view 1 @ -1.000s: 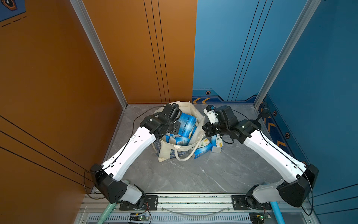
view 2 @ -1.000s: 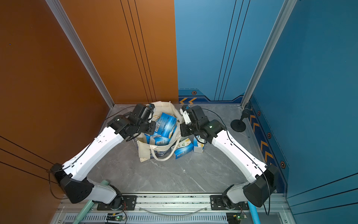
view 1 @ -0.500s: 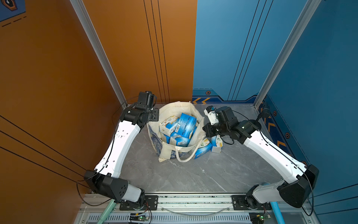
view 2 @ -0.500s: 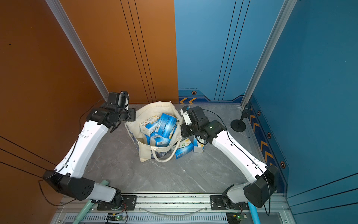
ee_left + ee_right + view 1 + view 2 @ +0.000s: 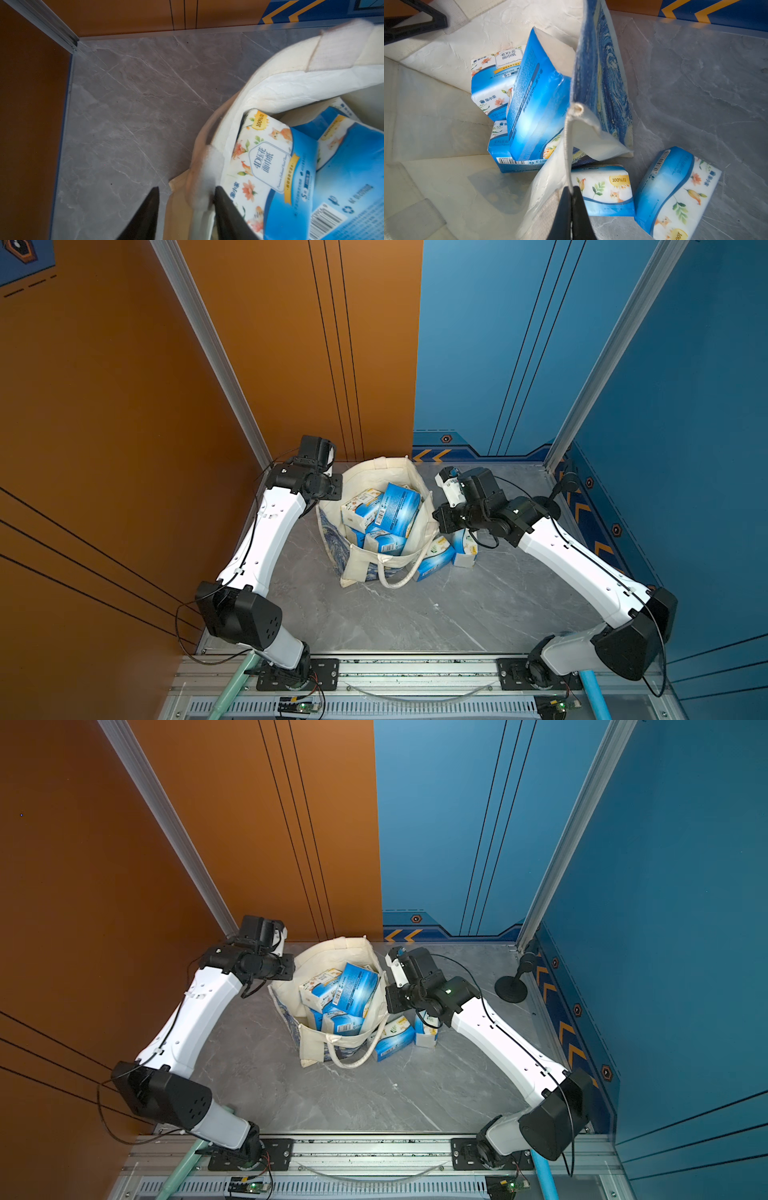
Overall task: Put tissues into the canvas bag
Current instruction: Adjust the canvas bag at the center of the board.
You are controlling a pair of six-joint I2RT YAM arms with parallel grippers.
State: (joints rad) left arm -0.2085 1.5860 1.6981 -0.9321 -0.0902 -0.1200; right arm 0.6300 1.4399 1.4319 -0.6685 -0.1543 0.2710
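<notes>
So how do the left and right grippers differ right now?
The left gripper is open, straddling the rim of the canvas bag; the right gripper is shut on that rim. The left is on the side toward the orange wall, the right toward the blue wall. Both are at its mouth, holding no tissues.

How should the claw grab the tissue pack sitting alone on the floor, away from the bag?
Probably pinch the blue-and-white plastic-wrapped tissue pack across its narrow middle, coming down from above. It is soft and brick-shaped, sits apart on the grey marbled floor, and the other floral pack and the cream canvas bag crowd one side.
</notes>
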